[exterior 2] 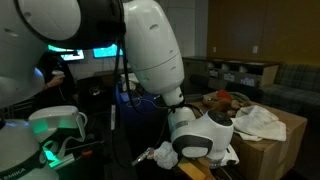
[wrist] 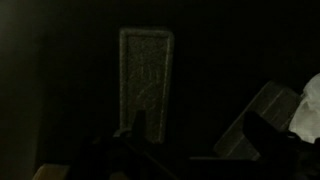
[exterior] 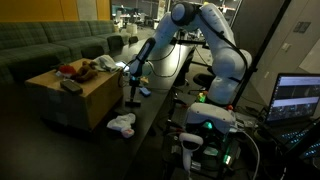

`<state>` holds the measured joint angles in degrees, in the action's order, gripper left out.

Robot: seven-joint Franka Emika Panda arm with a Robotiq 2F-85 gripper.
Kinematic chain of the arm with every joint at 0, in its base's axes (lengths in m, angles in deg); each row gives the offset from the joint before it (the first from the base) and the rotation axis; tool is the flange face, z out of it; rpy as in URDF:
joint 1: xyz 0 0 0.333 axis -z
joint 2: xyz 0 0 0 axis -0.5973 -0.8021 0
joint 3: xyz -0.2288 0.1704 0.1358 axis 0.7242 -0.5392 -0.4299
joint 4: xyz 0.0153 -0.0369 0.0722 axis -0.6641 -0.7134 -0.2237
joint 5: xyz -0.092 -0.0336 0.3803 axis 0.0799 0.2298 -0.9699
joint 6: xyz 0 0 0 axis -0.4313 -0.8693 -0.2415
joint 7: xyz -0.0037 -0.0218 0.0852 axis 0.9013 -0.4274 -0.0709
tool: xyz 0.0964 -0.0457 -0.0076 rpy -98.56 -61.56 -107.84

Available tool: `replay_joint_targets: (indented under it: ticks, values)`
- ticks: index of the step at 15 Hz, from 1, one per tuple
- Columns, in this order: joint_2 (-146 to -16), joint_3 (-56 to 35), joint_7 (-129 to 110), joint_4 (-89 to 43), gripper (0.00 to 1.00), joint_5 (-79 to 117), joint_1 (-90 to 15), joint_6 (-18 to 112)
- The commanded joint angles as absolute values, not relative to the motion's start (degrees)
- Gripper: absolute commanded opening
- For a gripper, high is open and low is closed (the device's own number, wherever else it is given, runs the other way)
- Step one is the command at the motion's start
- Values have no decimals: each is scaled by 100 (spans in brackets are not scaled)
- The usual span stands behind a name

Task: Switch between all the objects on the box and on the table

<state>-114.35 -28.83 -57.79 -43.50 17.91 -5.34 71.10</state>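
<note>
A cardboard box stands on the dark table. On it lie a red item, a brown plush and a dark block. In an exterior view the box also carries a white cloth. Another white cloth lies on the table, with a small blue item near it. My gripper hangs over the table next to the box. In the dark wrist view its fingers are spread with nothing between them, above a grey rectangular pad.
A green sofa runs behind the box. A laptop and lit electronics sit off the table. The arm's body blocks most of an exterior view. A second grey slab lies to the right in the wrist view.
</note>
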Motion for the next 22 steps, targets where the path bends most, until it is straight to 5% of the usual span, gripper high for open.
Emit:
replay_joint_targets:
  ticks: [1,18,19,20,22]
  values:
    - [-11547,-2733,-6068,-4360,100,1783,-578,7180]
    - [-12566,-1939,-5801,-3366,100,2131,-1259,7690]
    - [-12618,-1911,-5783,-3290,97,2140,-1274,7643]
    - [-12643,-1888,-5777,-3236,73,2151,-1284,7600]
    - [-12643,-1918,-5814,-3187,72,2139,-1237,7466]
